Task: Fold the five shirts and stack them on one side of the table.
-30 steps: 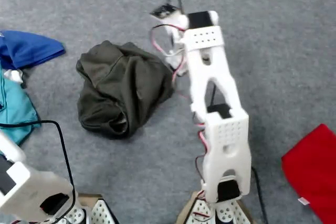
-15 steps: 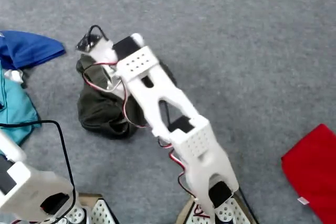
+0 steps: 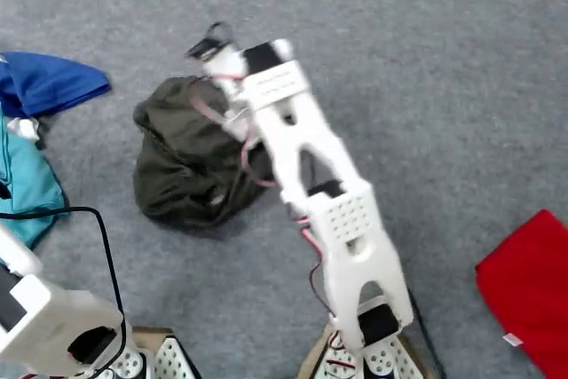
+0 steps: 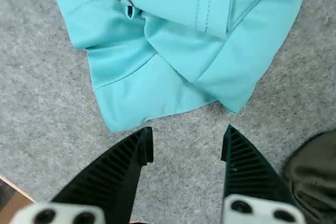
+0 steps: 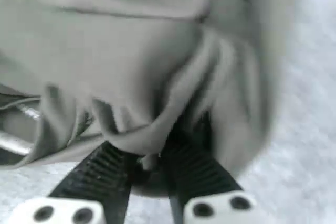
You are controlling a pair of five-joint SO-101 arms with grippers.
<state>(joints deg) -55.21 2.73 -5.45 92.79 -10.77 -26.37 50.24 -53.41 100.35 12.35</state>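
A crumpled dark olive shirt (image 3: pixel 186 166) lies left of the table's middle. My right arm (image 3: pixel 302 148) stretches from the near edge to the shirt's far right edge. In the right wrist view, my right gripper (image 5: pixel 157 162) is shut on a bunched fold of the olive shirt (image 5: pixel 157 77). A teal shirt (image 3: pixel 22 185) lies at the left edge, with a blue shirt (image 3: pixel 46 82) behind it. My left gripper (image 4: pixel 186 141) hovers open just short of the teal shirt's (image 4: pixel 178 45) hem, nothing between its fingers. A red shirt (image 3: pixel 528 288) sits at the right edge.
The left arm's base (image 3: pixel 53 330) and a black cable (image 3: pixel 102 237) occupy the near left corner. Bare grey felt (image 3: pixel 444 86) covers the far and right parts of the table. The olive shirt's edge (image 4: pixel 315 177) shows beside the left gripper.
The right arm swung left across the olive shirt, then came partway back to its far right edge. The shirt's outline shifted a little. The left arm kept still.
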